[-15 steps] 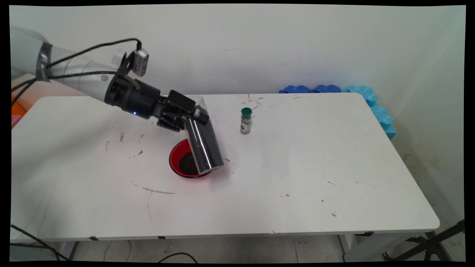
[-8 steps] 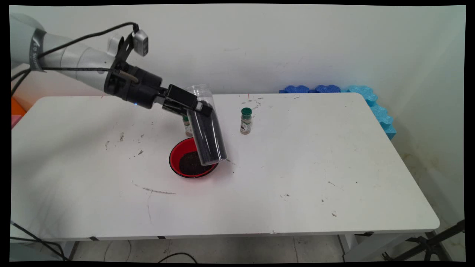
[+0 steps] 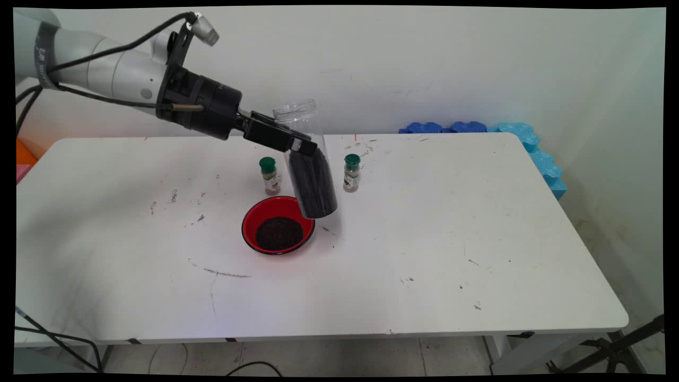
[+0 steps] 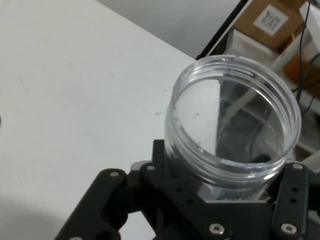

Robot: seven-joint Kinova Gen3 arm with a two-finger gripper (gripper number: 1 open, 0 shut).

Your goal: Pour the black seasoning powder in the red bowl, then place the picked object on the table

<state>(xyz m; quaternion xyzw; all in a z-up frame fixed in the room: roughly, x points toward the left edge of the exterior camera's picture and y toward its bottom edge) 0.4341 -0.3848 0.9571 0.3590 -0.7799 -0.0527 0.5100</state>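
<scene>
Main view shows the gripper (image 3: pixel 297 146) squeezed tight on a tall clear jar (image 3: pixel 310 170), near the jar's top. The jar has no lid. Its lower part is full of small dark grains, and its upper part looks empty. It hangs in the air and leans a little, with its open mouth up and toward the wall.

A red bowl (image 3: pixel 253 217) sits on the white table (image 3: pixel 451 239), just below and to the left of the jar's bottom. A pile of the same dark grains lies in the bowl. Two little spice bottles with green caps stand behind it, the left bottle (image 3: pixel 270 175) near the bowl and the right bottle (image 3: pixel 351 173) just beside the jar.

Hand view looks down into the jar's open mouth (image 4: pixel 235 112), with the black fingers (image 4: pixel 287 200) pressed on its sides.

To do this well, I think the grip should stay firm, because the jar is smooth and heavy at the bottom. The mouth should stay up so no grains fall out. The jar should move slowly and keep away from the right bottle.
</scene>
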